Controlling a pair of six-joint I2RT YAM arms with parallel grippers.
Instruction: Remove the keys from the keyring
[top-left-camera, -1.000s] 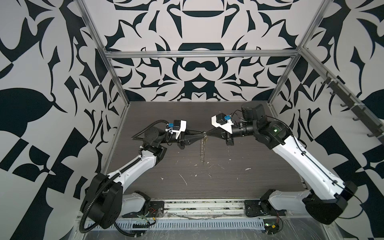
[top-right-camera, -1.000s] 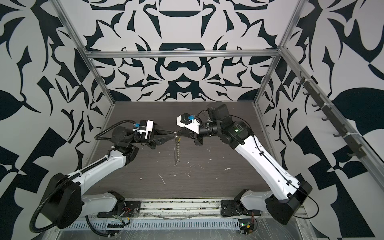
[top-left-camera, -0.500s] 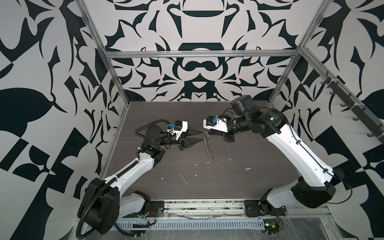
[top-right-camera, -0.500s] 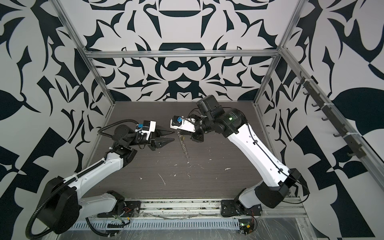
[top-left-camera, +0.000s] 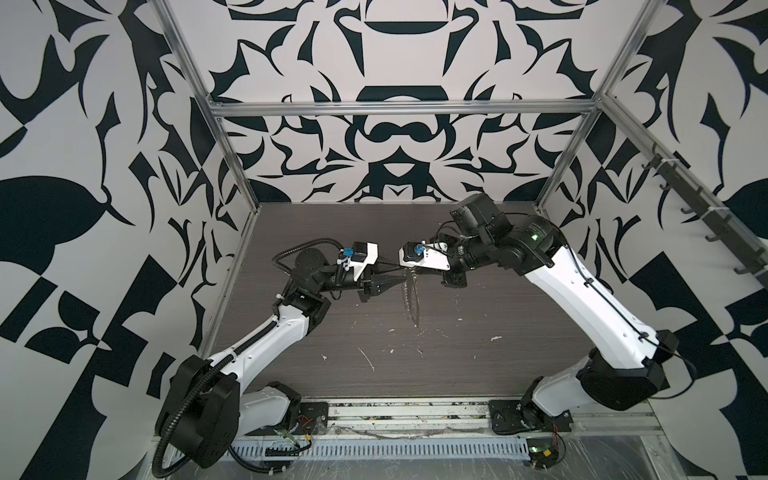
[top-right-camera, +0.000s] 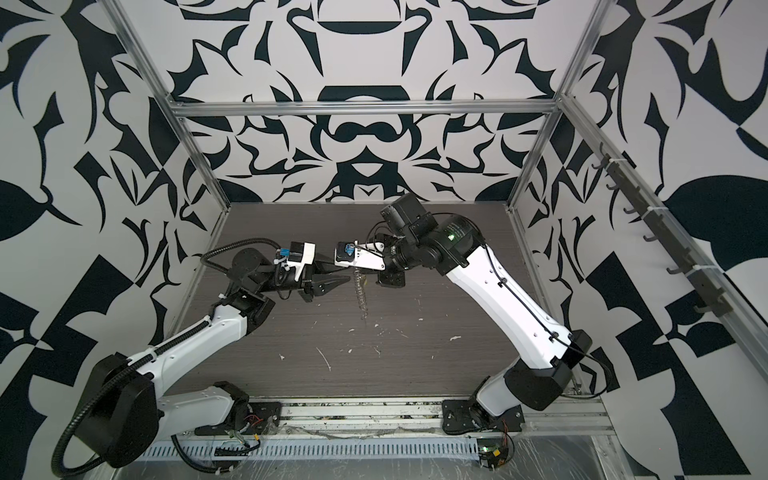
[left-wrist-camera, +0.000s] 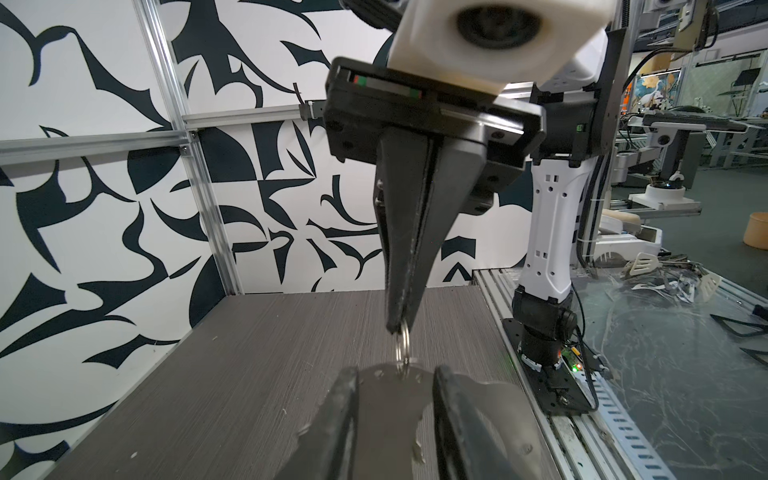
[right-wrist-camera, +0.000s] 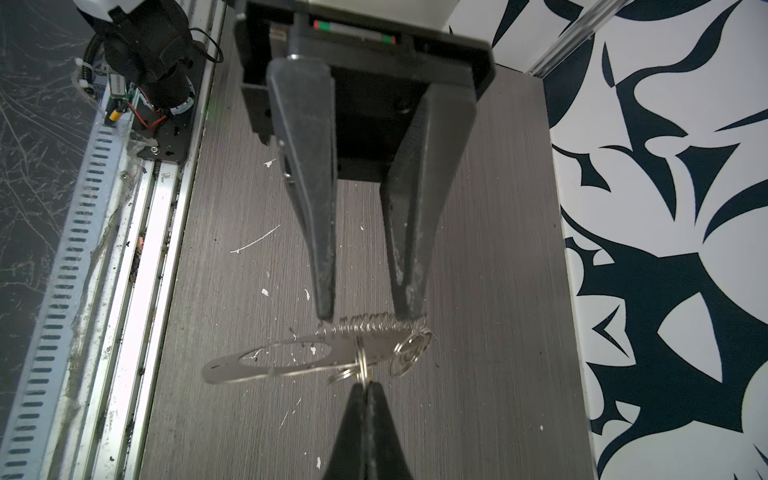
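Nearest of all, the metal rail (top-left-camera: 407, 417) along the front edge carries both arm bases. Just beyond it lies the dark wood-grain counter (top-left-camera: 374, 386), sprinkled with white flecks (top-left-camera: 368, 359).

On to mid-counter, and here's the action: both arms reach in and their tips almost meet. The right hand (right-wrist-camera: 365, 384) is clenched tight, fingers pressed flat together on a small split ring (right-wrist-camera: 362, 365). That grip shows clearly from the left wrist too, with the right hand (left-wrist-camera: 397, 328) pinching the ring (left-wrist-camera: 402, 343) at its very tip.

From that ring hangs the keyring (right-wrist-camera: 232, 368), a flat pale-grey hoop with a long oval opening, held up off the counter. A silvery chain (right-wrist-camera: 374, 324) runs alongside it, with another small ring (right-wrist-camera: 409, 351) at one end.

The left hand (right-wrist-camera: 368, 318) is released, with its fingers (right-wrist-camera: 320, 249) standing apart. Its tips are right at the chain, one near each end. Whether they touch it, I cannot tell. From the left wrist, the keyring (left-wrist-camera: 386, 395) shows through the gap between those fingers.

In both top views the bunch is a blurred silvery streak (top-left-camera: 411, 299) (top-right-camera: 361, 295) dangling just below where the hands meet. Which piece of it is a key, I cannot tell.

Farthest back stands the black-and-white patterned wall (top-left-camera: 395, 137).
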